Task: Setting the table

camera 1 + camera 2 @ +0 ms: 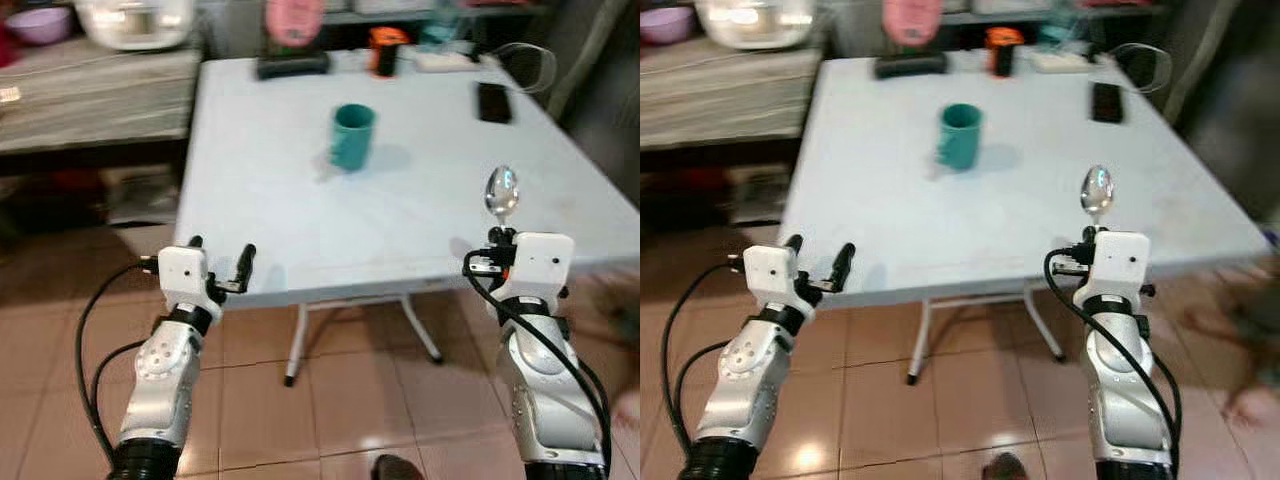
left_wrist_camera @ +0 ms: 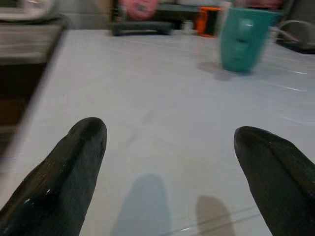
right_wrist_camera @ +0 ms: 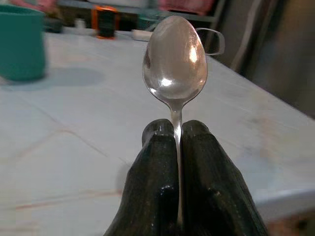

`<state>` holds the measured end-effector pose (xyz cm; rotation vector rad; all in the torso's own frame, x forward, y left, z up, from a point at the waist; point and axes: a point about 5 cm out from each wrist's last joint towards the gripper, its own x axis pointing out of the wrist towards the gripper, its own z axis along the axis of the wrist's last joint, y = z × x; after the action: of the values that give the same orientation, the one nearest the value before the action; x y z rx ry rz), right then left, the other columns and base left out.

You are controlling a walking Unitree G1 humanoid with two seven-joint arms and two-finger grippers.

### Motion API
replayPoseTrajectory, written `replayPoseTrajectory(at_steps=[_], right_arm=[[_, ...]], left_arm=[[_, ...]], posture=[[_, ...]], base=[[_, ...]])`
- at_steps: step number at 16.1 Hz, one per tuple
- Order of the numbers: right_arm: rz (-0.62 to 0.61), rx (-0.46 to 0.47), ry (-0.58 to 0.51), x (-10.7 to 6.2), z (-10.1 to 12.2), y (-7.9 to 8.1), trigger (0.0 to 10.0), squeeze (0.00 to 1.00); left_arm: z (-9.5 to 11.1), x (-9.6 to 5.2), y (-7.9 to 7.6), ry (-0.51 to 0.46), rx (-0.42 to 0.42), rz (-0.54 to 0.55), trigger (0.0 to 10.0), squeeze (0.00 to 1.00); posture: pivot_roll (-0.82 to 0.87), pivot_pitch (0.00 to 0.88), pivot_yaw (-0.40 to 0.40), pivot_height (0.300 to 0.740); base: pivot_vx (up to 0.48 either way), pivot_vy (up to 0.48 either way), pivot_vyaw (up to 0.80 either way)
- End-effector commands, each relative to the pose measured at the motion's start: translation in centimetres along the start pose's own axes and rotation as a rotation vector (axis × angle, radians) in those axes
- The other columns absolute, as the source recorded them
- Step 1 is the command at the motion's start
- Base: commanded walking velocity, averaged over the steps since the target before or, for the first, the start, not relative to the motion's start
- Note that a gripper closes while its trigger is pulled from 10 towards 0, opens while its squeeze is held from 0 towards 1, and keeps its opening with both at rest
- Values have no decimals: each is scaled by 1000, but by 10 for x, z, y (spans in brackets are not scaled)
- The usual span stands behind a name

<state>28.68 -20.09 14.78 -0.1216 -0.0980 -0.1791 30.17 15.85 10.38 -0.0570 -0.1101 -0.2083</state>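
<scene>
Silver spoon [image 3: 174,64] stands clamped between the right gripper's [image 3: 175,129] fingers, handle hidden, over the table's [image 1: 290,190] near edge. One teal cup [image 1: 352,136] at twelve o'clock. Left gripper [image 1: 221,252] spread apart, blurred.

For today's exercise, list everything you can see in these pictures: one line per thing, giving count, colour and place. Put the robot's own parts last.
Table: one, white, folding legs, on a tiled floor in front of the robot.
Mug: one, teal, upright near the table's middle.
Spoon: one, silver, bowl upward, held over the table's near right part.
Flat black object: one, far right of the table; too blurred to name.
Orange and black item: one, at the table's far edge.
Side counter: one, grey, to the left.
Left gripper: one, black fingers apart, at the table's near left edge.
Right gripper: one, black fingers clamped on the spoon's handle.
</scene>
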Motion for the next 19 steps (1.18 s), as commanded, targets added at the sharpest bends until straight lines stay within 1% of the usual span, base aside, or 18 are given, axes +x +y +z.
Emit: replayPoseTrajectory(at_steps=[1,10,13,19], right_arm=[[13,-15,-51,0,9,5,10000,0],[14,-38,-77,1,13,7,10000,0],[12,-37,-76,1,12,8,10000,0],[4,-33,-78,3,13,6,10000,0]], left_arm=[[-1,-1,-1,1,1,-8,10000,0],[0,3,-8,-4,-5,-23,10000,0],[0,3,-8,-4,-3,-25,10000,0],[0,5,-11,-7,-5,-28,10000,0]], posture=[[-236,96,54,740],[-235,98,61,740],[-234,100,60,740],[-236,100,60,740]], base=[[0,480,0],[0,480,0],[0,480,440],[0,480,599]])
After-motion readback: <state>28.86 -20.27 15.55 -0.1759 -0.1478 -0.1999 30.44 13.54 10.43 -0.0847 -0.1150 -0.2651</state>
